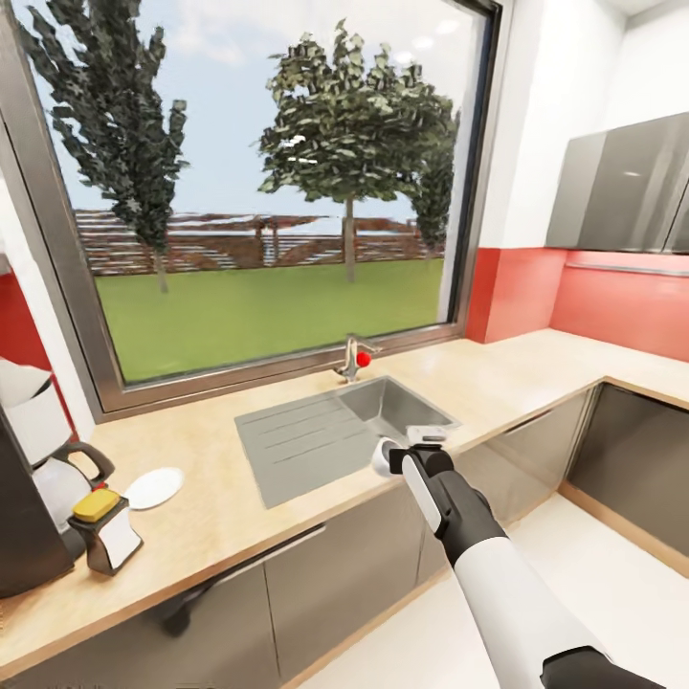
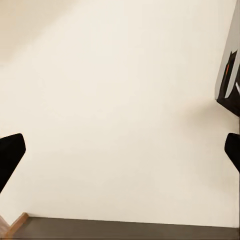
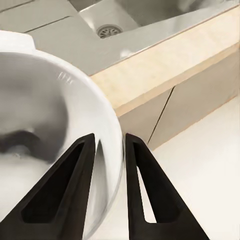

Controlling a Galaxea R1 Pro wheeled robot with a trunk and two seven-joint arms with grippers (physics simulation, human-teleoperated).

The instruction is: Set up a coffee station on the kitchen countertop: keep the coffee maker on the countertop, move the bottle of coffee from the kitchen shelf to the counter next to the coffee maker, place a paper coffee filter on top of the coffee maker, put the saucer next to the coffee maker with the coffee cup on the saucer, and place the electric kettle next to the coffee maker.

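Note:
My right gripper (image 1: 410, 450) hangs over the counter's front edge by the sink (image 1: 330, 431), shut on the rim of a white coffee cup (image 1: 385, 459). In the right wrist view the two dark fingers (image 3: 80, 170) pinch the wall of the cup (image 3: 45, 130). At the far left of the counter stand the dark coffee maker (image 1: 24, 536), its glass carafe (image 1: 55, 483) with a dark handle, and the coffee bottle (image 1: 107, 531) with a yellow lid. A white saucer (image 1: 153, 488) lies flat beside them. My left gripper (image 2: 122, 150) is open above pale floor.
The wooden countertop (image 1: 498, 378) runs under a large window and turns a corner at the right. A tap with a red knob (image 1: 356, 360) stands behind the sink. Grey cabinet fronts (image 1: 325, 574) run below, and a wall cabinet (image 1: 622, 187) hangs at the upper right.

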